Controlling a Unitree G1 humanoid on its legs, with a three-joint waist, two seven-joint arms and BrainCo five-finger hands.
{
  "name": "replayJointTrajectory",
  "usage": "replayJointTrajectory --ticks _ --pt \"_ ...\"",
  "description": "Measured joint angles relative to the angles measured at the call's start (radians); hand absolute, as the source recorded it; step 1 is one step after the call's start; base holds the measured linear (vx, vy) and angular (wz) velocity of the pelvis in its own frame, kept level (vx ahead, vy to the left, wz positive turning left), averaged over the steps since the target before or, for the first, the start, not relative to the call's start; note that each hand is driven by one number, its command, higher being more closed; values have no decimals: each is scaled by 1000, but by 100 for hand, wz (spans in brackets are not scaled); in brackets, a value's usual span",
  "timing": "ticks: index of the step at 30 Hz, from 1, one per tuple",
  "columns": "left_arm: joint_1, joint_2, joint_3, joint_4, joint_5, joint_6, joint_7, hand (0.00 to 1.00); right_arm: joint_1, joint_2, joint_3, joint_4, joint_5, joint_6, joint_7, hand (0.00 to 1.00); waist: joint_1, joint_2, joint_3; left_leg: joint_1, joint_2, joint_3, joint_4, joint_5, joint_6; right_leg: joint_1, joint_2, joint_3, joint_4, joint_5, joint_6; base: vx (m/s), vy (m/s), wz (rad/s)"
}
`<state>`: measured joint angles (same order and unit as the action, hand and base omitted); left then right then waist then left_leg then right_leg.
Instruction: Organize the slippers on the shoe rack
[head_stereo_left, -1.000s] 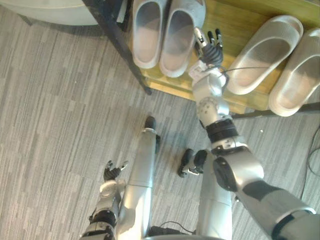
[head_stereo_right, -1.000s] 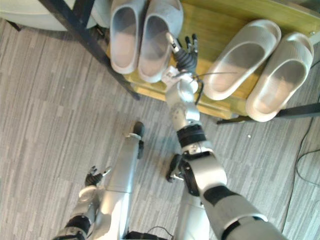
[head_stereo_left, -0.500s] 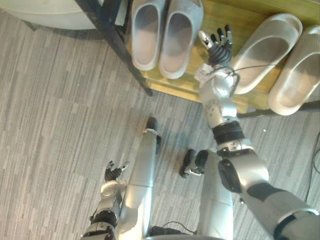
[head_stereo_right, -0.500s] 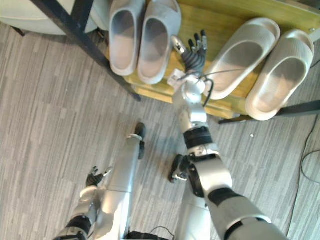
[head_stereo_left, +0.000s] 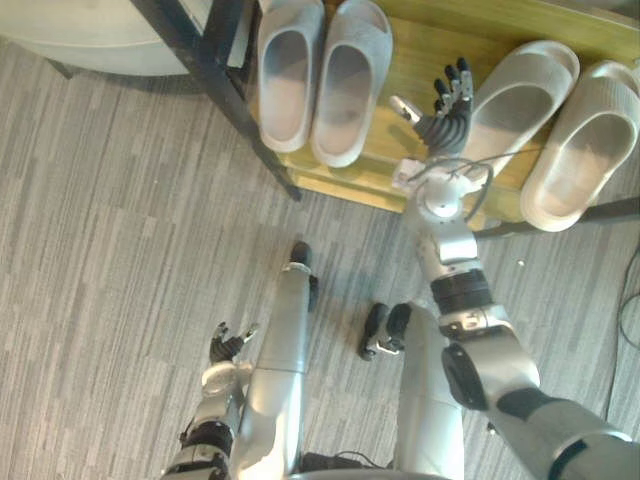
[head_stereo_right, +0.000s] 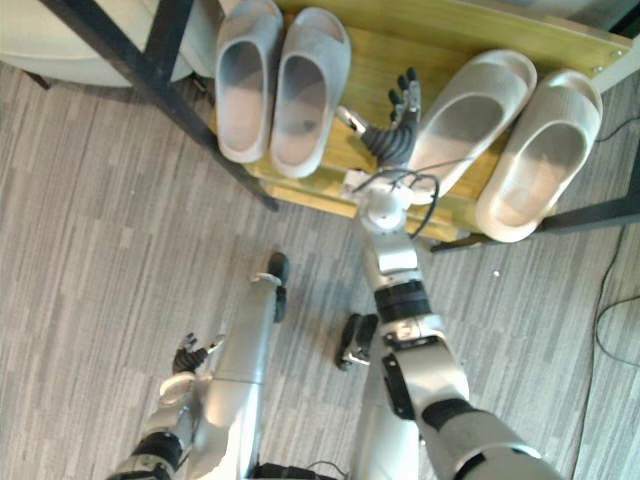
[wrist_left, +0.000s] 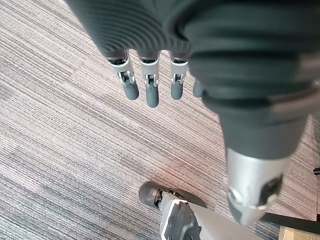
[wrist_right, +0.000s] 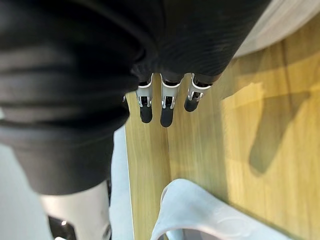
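Note:
A grey pair of slippers (head_stereo_left: 318, 85) lies side by side on the left part of the wooden shoe rack shelf (head_stereo_left: 412, 55). A beige pair lies on the right part, made up of one slipper (head_stereo_left: 520, 95) and its mate (head_stereo_left: 582, 145). My right hand (head_stereo_left: 446, 112) hovers open over the bare wood between the two pairs, close beside the nearer beige slipper. Whether it touches the slipper I cannot tell. In the right wrist view its straight fingers (wrist_right: 166, 107) hold nothing and a pale slipper edge (wrist_right: 200, 212) shows past them. My left hand (head_stereo_left: 228, 346) hangs low over the carpet, relaxed and open.
The rack's black frame leg (head_stereo_left: 215, 90) slants down to the grey striped carpet (head_stereo_left: 110, 230) left of the grey pair. A pale rounded object (head_stereo_left: 80, 25) sits on the floor at the upper left.
My right hand has moved right along the shelf, away from the grey pair and up to the nearer beige slipper. The left hand has stayed where it was.

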<state>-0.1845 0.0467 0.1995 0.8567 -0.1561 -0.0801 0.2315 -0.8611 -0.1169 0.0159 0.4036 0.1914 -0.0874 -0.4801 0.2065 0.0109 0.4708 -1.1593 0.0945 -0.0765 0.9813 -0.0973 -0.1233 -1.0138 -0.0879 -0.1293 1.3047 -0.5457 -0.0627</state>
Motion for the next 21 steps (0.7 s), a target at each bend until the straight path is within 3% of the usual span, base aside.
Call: replayJointTrajectory --ticks 6,13,21 --pt "11 -4 11 0 19 -1 2 0 148 7 75 -111 -93 2 15 0 -11 -5 -3 67 2 7 -36 -1 3 64 1 2 -38 5 6 -22 58 -1" --pt "97 19 17 -3 69 0 2 0 510 57 157 -294 -194 -1 92 0 -43 -29 -26 324 8 58 -237 28 28 307 -2 14 -253 60 34 61 58 -4" --pt "237 69 -45 -2 119 -1 -23 0 933 52 182 -357 -239 -20 221 0 -88 -78 -170 636 3 147 -521 55 55 612 -15 20 -589 145 87 170 86 -7"
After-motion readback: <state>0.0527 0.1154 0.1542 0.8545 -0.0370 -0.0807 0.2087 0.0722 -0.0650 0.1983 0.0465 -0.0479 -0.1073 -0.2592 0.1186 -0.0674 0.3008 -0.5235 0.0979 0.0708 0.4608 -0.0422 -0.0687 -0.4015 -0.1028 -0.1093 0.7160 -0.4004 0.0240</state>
